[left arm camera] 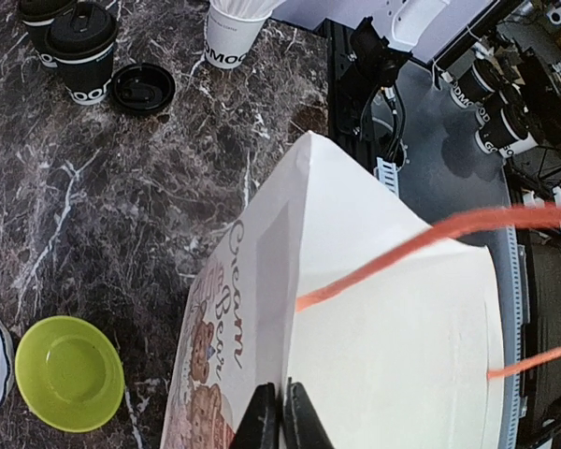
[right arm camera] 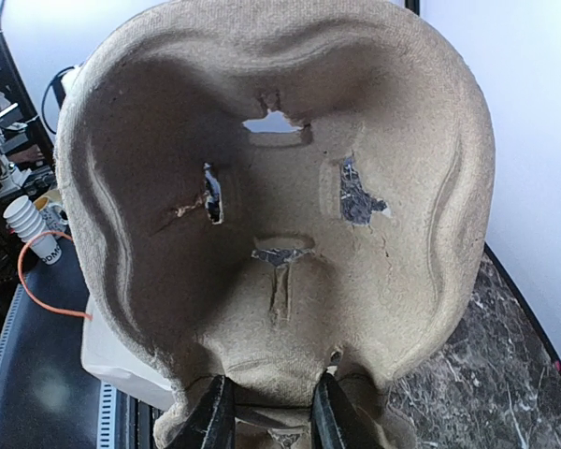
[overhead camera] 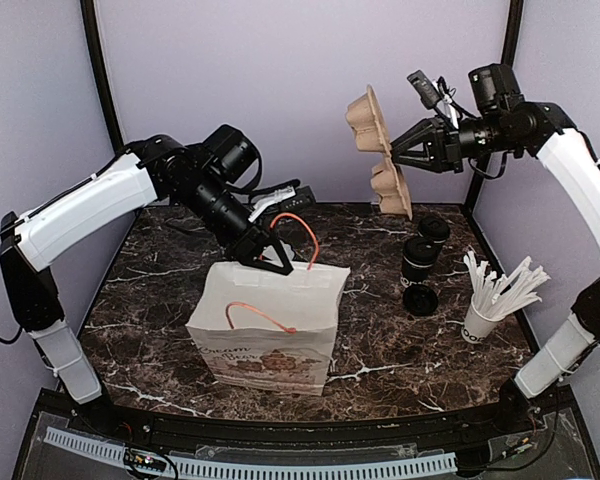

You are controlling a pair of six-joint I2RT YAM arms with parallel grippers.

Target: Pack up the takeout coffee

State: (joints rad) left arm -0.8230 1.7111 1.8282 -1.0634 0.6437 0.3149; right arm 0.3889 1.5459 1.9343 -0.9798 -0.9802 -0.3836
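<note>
The takeout coffee [overhead camera: 418,258] [left arm camera: 82,47], a black lidded cup with white lettering, stands on the marble table at the right. A similar lidded cup [overhead camera: 432,231] is just behind it. A white paper bag [overhead camera: 265,330] [left arm camera: 383,355] with orange handles stands upright mid-table. My left gripper [overhead camera: 276,263] [left arm camera: 281,418] is shut on the bag's top edge. High at the back right, my right gripper [overhead camera: 408,148] [right arm camera: 266,412] is shut on a brown pulp cup carrier [overhead camera: 378,150] [right arm camera: 271,187], holding it in the air well above the cups.
A loose black lid [overhead camera: 420,300] [left arm camera: 143,87] lies in front of the cups. A white cup of white sticks [overhead camera: 483,318] [left arm camera: 232,33] stands at the right front. A green bowl [left arm camera: 70,372] sits on the table left of the bag in the left wrist view.
</note>
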